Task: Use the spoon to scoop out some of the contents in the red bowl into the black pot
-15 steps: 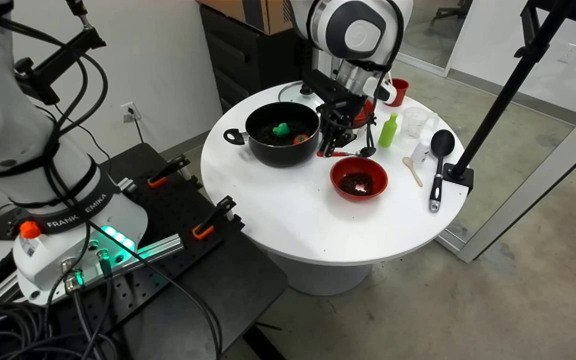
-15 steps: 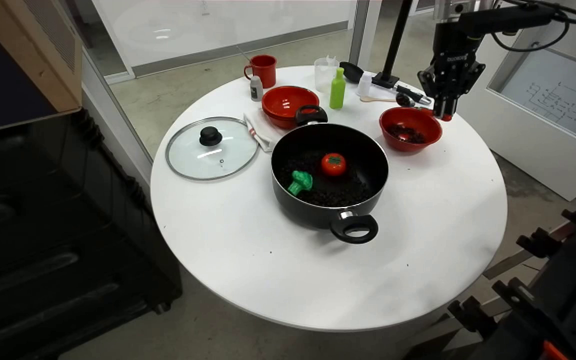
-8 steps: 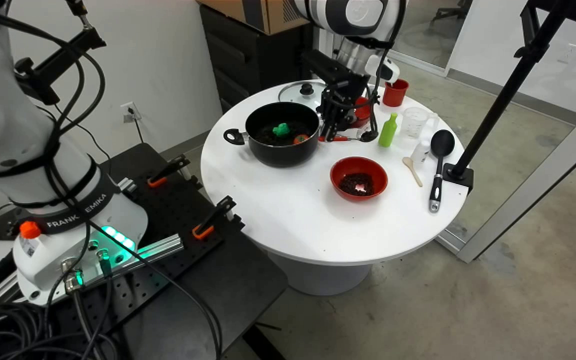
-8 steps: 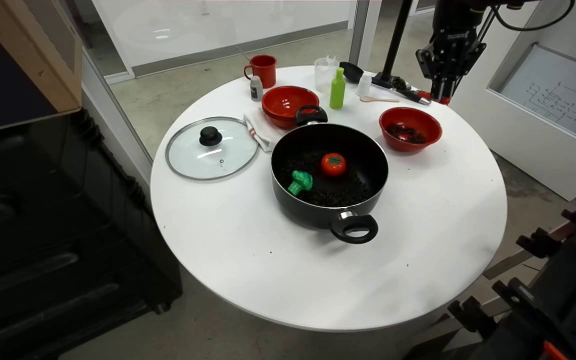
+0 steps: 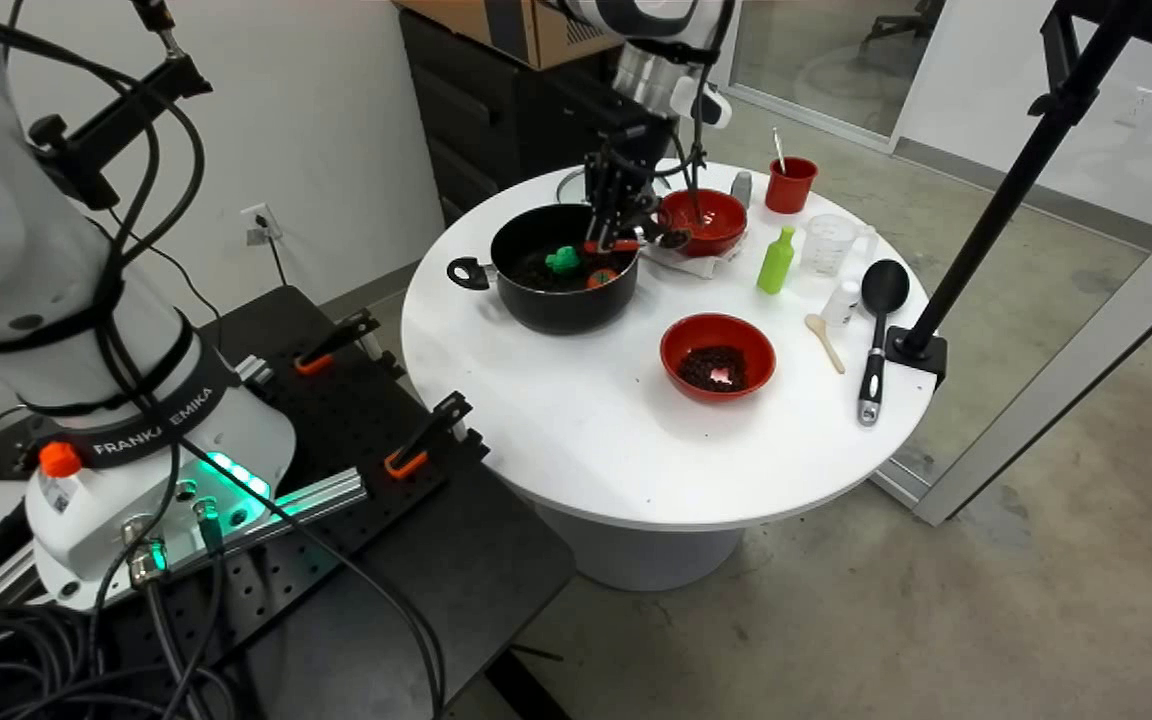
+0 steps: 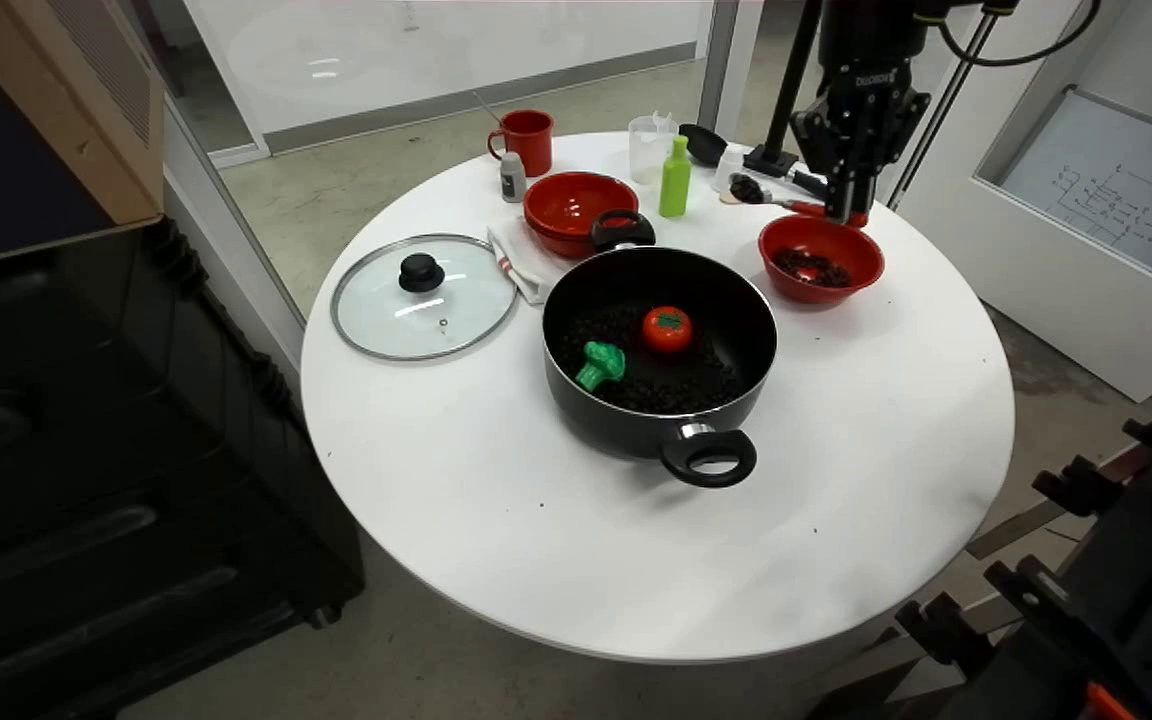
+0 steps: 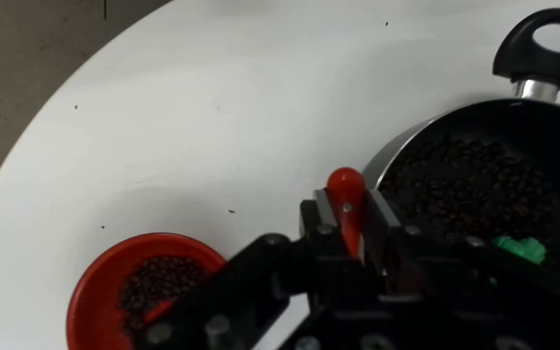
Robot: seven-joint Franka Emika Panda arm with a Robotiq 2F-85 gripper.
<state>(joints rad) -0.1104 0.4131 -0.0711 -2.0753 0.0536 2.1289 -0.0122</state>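
Fingers (image 7: 381, 209) clutching a bean-laden spoon (image 5: 628, 245), the Robotiq gripper (image 7: 347, 209) swings toward the black pot (image 7: 559, 141), wrist-view three o'clock; pouring seems next.

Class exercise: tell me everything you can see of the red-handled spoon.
The spoon has a smooth red handle with a rounded end, a silver, metal-looking neck and a head heaped with dark pieces. It looks roughly level, in the air above the table, the tool clamped on its handle.
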